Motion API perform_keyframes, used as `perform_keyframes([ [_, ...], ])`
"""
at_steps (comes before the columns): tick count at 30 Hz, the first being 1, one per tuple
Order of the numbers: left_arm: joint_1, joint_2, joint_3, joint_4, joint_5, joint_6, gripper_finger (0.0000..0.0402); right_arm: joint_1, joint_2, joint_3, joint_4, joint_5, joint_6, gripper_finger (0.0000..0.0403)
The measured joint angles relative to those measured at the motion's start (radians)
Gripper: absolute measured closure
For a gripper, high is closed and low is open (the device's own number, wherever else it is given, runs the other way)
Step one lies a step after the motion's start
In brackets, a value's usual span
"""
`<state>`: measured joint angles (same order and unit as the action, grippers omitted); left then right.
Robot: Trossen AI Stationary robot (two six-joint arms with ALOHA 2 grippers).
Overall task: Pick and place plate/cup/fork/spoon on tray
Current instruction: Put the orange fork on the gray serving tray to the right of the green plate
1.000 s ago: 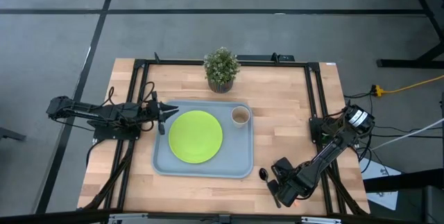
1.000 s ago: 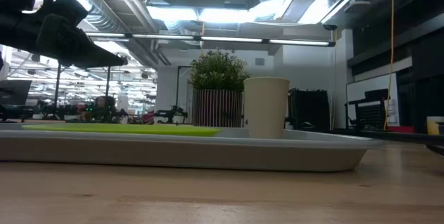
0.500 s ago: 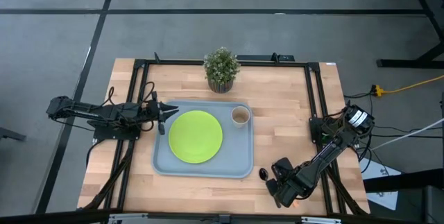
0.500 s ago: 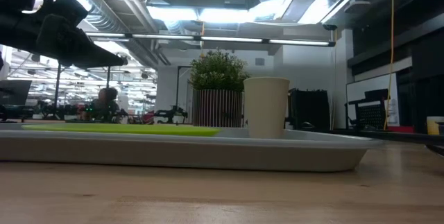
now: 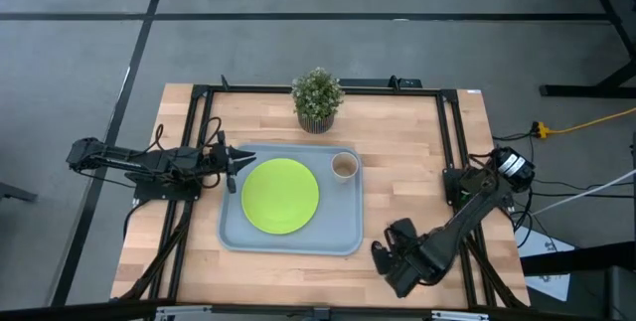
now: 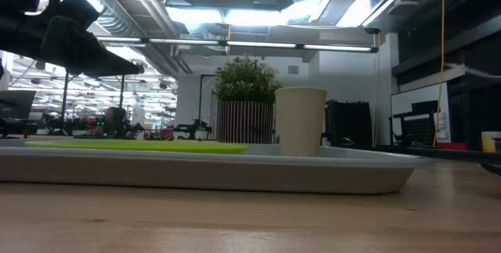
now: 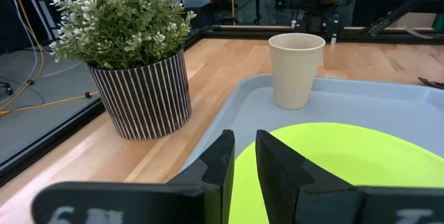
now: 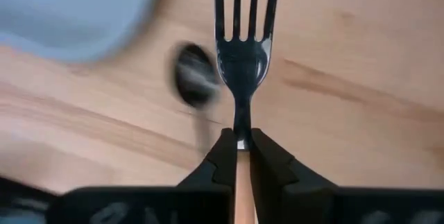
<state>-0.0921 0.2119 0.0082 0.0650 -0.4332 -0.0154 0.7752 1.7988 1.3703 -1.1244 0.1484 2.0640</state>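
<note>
Two views split the story for you: only your right wrist view shows the right gripper (image 8: 236,156) fingers clamped on the fork (image 8: 241,50), tines pointing straight ahead, above the surface (image 8: 347,78) beside the spoon (image 8: 193,77). Overhead, that gripper sits off the tray (image 5: 234,234) corner; left gripper (image 7: 239,156) fingers nearly together.

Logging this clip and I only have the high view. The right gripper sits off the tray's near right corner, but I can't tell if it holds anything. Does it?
Observer: Yes. In the right wrist view the right gripper is shut on the fork, pinching its orange handle, tines pointing forward.
Operator: And the spoon?
Observer: It lies on the bare table; the spoon shows beside the fork, blurred.
Operator: Is the left gripper carrying something?
Observer: No. The left gripper is shut with nothing in it, over the plate, which lies on the tray with the cup.
</note>
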Motion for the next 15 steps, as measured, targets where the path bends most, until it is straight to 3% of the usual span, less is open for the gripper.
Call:
perform_keyframes([
  [10, 0.0, 0.0, 0.0, 0.0, 0.0, 0.0, 0.0348, -0.187, 0.0, 0.001, 0.109, 0.017, -0.074, 0.0383],
  [15, 0.0, 0.0, 0.0, 0.0, 0.0, 0.0, 0.0348, -0.265, 0.01, 0.001, 0.21, 0.094, -0.16, 0.0383],
])
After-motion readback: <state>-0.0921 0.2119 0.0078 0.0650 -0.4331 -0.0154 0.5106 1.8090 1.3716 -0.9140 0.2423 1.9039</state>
